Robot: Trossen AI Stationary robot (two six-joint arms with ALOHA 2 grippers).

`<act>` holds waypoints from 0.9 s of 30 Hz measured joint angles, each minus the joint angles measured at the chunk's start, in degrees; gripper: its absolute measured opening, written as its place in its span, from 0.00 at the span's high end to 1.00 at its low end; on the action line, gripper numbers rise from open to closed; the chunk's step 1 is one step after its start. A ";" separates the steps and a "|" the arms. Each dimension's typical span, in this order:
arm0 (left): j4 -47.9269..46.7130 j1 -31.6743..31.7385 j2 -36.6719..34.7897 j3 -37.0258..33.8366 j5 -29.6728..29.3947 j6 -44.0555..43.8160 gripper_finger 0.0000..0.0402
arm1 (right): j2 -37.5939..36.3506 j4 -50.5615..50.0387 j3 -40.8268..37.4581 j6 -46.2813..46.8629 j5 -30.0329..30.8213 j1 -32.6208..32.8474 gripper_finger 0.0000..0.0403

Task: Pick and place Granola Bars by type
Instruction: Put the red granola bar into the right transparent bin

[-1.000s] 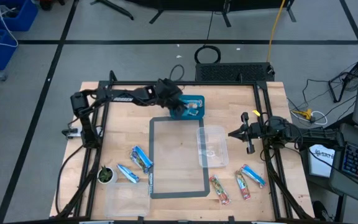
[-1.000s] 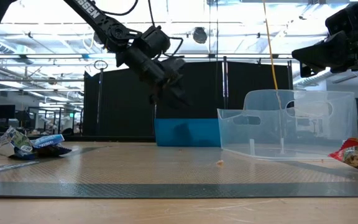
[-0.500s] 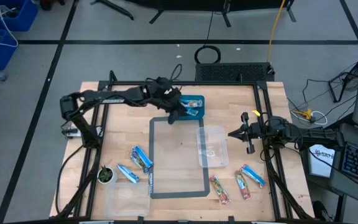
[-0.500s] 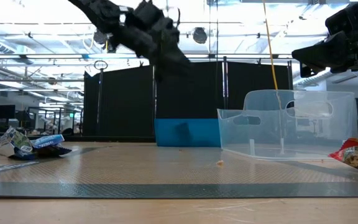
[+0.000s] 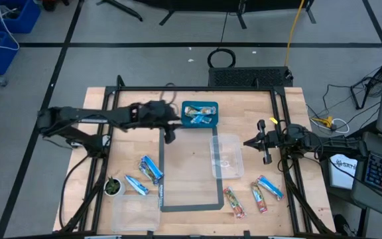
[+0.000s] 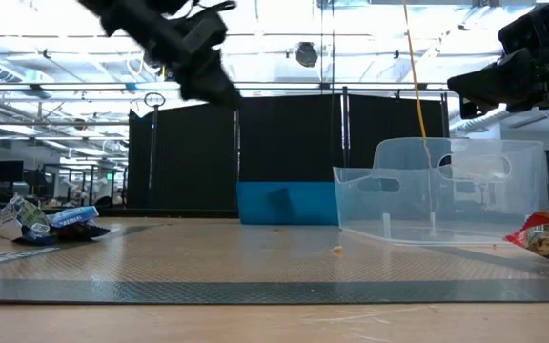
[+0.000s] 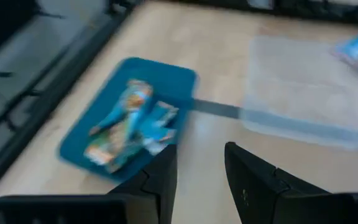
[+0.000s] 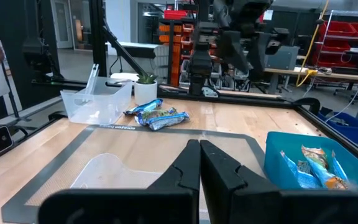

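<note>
1. Grippers first: we see the left gripper (image 5: pixel 170 135) hanging in the air over the far-left part of the table, just left of the blue tray (image 5: pixel 199 114), its fingers (image 7: pixel 157 180) spread apart with nothing between them.
2. Over on the right edge of the table, the right gripper (image 5: pixel 264 151) waits, its jaws pressed together and empty.
3. We count several blue-wrapped granola bars (image 5: pixel 199 115) lying in that blue tray at the far side.
4. Just right of the grey-bordered mat (image 5: pixel 191 199) sits a clear bin (image 5: pixel 227 157), touching the mat's right edge.
5. On the near left we spot three more blue-and-white bars (image 5: pixel 148 171) on the wood, beside a small green-topped pot (image 5: pixel 113 187).
6. A second clear bin (image 5: pixel 135 214) rests at the near-left edge.
7. On the near right we find two red-patterned bars (image 5: pixel 235 202) and one blue bar (image 5: pixel 269 187) lying apart from the bins.
</note>
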 joint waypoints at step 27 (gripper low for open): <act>12.29 -6.58 -58.23 -40.52 -0.36 -2.62 0.66 | 0.44 0.14 0.01 0.02 0.00 0.00 0.99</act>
